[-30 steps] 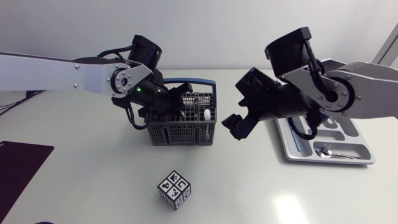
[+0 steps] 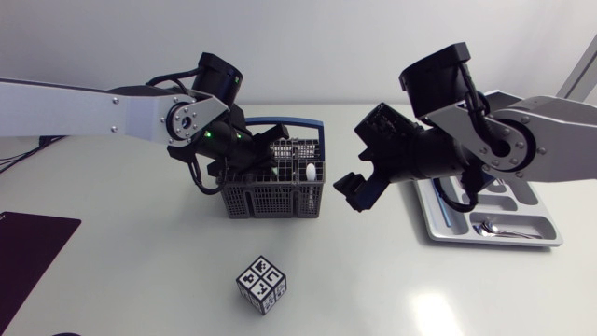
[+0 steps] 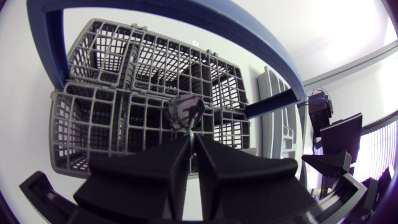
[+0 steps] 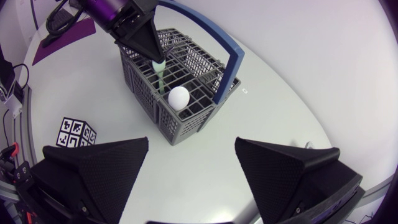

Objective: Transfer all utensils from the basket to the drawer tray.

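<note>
The basket (image 2: 275, 198) is a grey plastic lattice of square cells, split into compartments and spanned by a smooth blue hoop handle (image 4: 227, 47); it stands on the glossy white bench (image 2: 392, 289) near the middle. The left end effector (image 3: 191, 140), matte black and wedge-shaped, reaches down into a compartment on the basket's far side from the right wrist camera, its fingers pinched narrow on the thin pale-green stem of a utensil (image 4: 161, 73) that stands nearly upright. A smooth white rounded head (image 4: 179, 98) sticks up from a neighbouring compartment. The right end effector (image 2: 359, 187) hangs above the bench between the basket and the drawer tray (image 2: 431, 217), fingers spread wide with nothing between them. The tray is a pale grey moulded piece with long compartments, and shiny metal spoons (image 2: 499, 227) lie in its near section. A cube (image 2: 261, 283) with black-and-white markers sits in front of the basket, and a dark flat mat (image 2: 28, 247) lies at the bench's left edge. Against the frame half a second earlier, the left arm is in the same pose, while the right arm has shifted only slightly.
</note>
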Controlling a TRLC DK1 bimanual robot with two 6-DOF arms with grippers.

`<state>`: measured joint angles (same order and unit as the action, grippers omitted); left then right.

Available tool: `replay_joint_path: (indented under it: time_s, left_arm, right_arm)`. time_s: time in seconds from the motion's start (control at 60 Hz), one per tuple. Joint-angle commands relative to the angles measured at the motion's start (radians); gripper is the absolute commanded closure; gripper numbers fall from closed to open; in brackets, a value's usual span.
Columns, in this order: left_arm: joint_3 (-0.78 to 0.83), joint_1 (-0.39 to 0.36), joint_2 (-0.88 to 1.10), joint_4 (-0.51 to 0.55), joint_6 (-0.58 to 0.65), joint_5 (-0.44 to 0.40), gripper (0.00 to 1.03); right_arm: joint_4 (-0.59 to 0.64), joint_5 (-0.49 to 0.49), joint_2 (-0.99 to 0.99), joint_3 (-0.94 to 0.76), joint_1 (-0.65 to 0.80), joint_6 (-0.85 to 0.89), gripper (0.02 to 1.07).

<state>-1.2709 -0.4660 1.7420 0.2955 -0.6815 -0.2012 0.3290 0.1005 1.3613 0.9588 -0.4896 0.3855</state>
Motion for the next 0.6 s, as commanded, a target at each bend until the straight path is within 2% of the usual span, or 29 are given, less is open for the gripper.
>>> replay_joint_path:
  time_s: [0.0, 0.583]
  left_arm:
    - [-0.010, -0.002, 0.011, 0.010, -0.021, -0.001, 1.00]
    - [0.007, 0.015, -0.095, 0.024, -0.013, -0.020, 1.00]
  right_arm:
    - [-0.011, -0.001, -0.014, -0.031, -0.006, -0.005, 0.07]
    - [-0.008, -0.008, -0.027, -0.048, -0.027, 0.009, 0.07]
